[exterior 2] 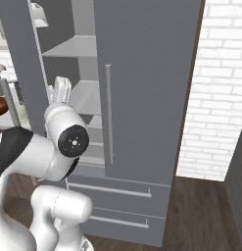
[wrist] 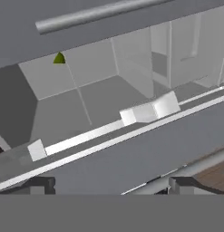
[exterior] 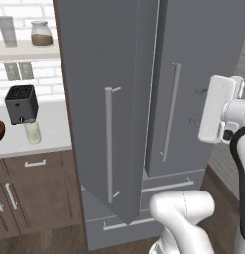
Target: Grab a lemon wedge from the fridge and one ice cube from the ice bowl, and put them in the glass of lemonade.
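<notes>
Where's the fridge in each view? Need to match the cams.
Left base view: fridge in the centre, its left door swung out toward the camera.
Right base view: left and centre, with shelves showing at the upper left.
Hand view: inside of the fridge across the middle.
Shared landmark: the closed right door's bar handle, in both base views.

A kitchen: tall grey fridge (exterior: 119, 99), wooden-cabinet counter (exterior: 49, 129), black toaster (exterior: 21, 103).
</notes>
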